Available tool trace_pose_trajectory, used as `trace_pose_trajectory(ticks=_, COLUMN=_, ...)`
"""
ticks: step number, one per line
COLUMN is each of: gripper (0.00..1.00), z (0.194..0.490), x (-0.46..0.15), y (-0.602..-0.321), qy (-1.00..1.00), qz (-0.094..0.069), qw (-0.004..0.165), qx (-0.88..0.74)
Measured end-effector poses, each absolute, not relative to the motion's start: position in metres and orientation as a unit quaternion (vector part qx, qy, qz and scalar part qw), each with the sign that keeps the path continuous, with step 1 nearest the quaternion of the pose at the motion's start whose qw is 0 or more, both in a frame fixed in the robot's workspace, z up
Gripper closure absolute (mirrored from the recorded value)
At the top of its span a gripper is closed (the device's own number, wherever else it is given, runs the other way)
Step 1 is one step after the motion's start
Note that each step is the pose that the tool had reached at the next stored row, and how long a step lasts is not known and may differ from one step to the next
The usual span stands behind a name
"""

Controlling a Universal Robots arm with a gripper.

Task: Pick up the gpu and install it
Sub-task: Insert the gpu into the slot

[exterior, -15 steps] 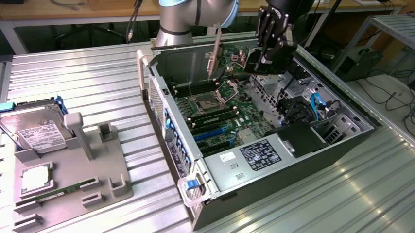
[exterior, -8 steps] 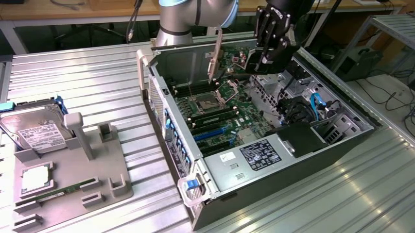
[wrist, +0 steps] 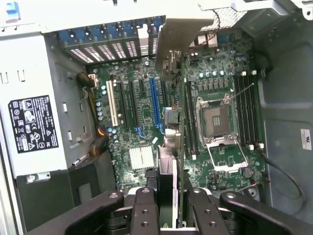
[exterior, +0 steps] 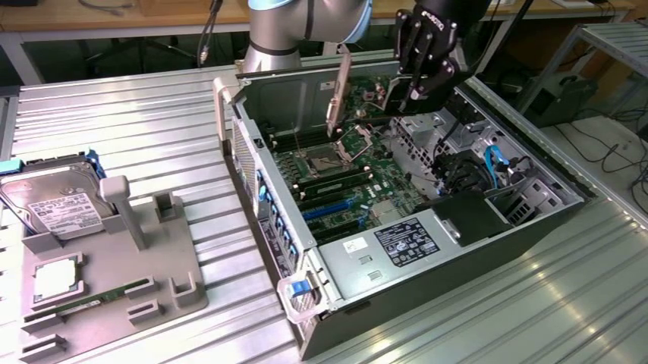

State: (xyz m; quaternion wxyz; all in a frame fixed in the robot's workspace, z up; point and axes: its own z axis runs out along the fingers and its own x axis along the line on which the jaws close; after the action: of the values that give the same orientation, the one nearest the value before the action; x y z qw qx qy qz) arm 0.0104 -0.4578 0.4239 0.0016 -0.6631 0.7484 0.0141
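Now the fingers, half shut, pinch the gpu over the board, top middle of the exterior view. Hold it straight, lined up with the blue slot.

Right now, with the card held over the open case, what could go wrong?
1. The hand holds the thin dark gpu card at the end far from its pale metal bracket; it may tilt when pushed.
2. That bracket could snag the perforated rear slot covers.
3. The card looks to hang between the long blue slot and the open silver processor socket; a misaligned descent might hit the socket.
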Motion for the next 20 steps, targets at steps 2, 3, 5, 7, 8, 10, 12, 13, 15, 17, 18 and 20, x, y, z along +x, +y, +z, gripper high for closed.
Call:
trace_pose_trajectory(ticks=2, gripper=0.72, z=0.4239, x=0.0104, y=-0.4578, qy=0.745, qz=0.014, qw=0.002, qx=-0.667)
trace_pose_trajectory(ticks=3, gripper=0.72, z=0.4239, x=0.0104, y=-0.4578, qy=0.744, qz=0.014, qw=0.002, qx=-0.668)
trace_pose_trajectory(ticks=5, gripper=0.72, z=0.4237, x=0.0104, y=-0.4578, qy=0.74, qz=0.014, qw=0.002, qx=-0.672)
trace_pose_trajectory(ticks=7, gripper=0.72, z=0.4235, x=0.0104, y=-0.4578, qy=0.731, qz=0.014, qw=0.002, qx=-0.682)
trace_pose_trajectory(ticks=8, gripper=0.72, z=0.4234, x=0.0104, y=-0.4578, qy=0.726, qz=0.014, qw=0.002, qx=-0.687)
trace_pose_trajectory(ticks=10, gripper=0.72, z=0.4232, x=0.0103, y=-0.4578, qy=0.713, qz=0.014, qw=0.001, qx=-0.701)
trace_pose_trajectory(ticks=12, gripper=0.72, z=0.4227, x=0.0101, y=-0.4578, qy=0.71, qz=0.014, qw=0.001, qx=-0.704)
trace_pose_trajectory(ticks=13, gripper=0.72, z=0.4224, x=0.01, y=-0.4577, qy=0.71, qz=0.014, qw=0.001, qx=-0.704)
trace_pose_trajectory(ticks=15, gripper=0.72, z=0.4215, x=0.0095, y=-0.4578, qy=0.709, qz=0.014, qw=0.001, qx=-0.705)
trace_pose_trajectory(ticks=17, gripper=0.72, z=0.4213, x=0.0095, y=-0.4579, qy=0.709, qz=0.013, qw=0.002, qx=-0.705)
trace_pose_trajectory(ticks=18, gripper=0.72, z=0.421, x=0.0095, y=-0.4579, qy=0.709, qz=0.013, qw=0.002, qx=-0.705)
trace_pose_trajectory(ticks=20, gripper=0.72, z=0.4202, x=0.0093, y=-0.4579, qy=0.709, qz=0.013, qw=0.002, qx=-0.705)
